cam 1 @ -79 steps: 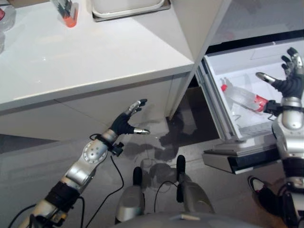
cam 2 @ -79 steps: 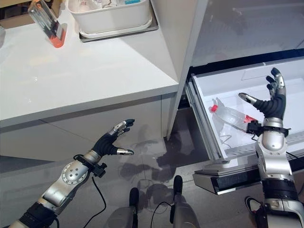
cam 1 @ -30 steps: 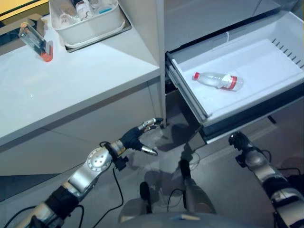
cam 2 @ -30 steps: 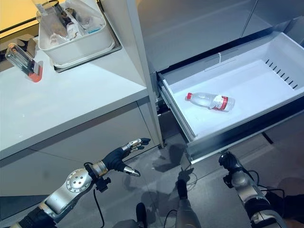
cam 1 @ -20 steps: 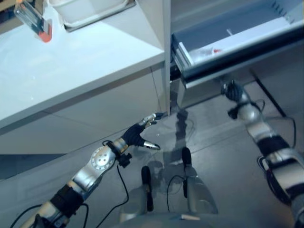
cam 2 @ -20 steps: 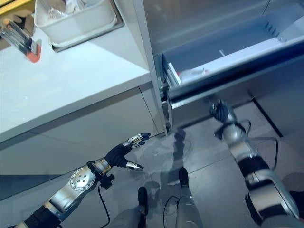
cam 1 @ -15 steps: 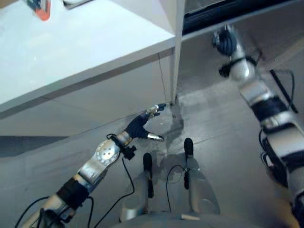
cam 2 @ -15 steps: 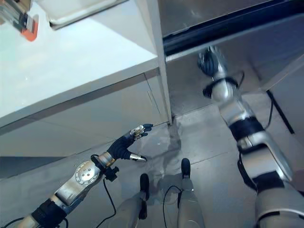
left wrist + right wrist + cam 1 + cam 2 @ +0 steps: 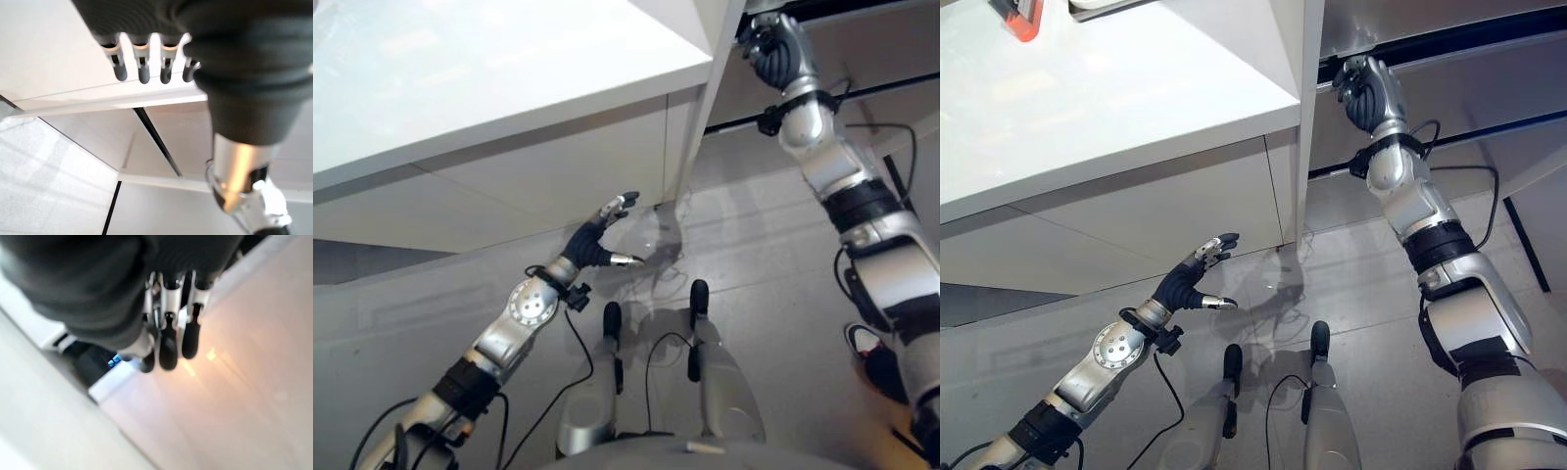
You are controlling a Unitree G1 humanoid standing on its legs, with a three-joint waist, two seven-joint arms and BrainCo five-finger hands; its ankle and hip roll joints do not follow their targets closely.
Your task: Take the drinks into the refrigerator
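The refrigerator drawer's grey front (image 9: 1459,93) stands pushed in under a dark gap, so the bottle inside is hidden. My right hand (image 9: 1368,93) is moving quickly by the drawer front's upper left corner, beside the white upright panel (image 9: 1308,127); its fingers (image 9: 166,342) are curled and hold nothing. My left hand (image 9: 1185,284) hangs open over the grey floor in front of the counter's base, fingers (image 9: 142,71) straight and empty.
The white counter (image 9: 1087,108) juts out on the left, with an orange-capped item (image 9: 1023,18) and a tray's edge (image 9: 1107,8) at its back. A dark shoe (image 9: 873,364) stands on the floor at the lower right.
The drawer with the bottle, open a second ago, has been pushed shut by my right hand. The camera has swung, so the whole picture shifted. My left hand has stayed open.
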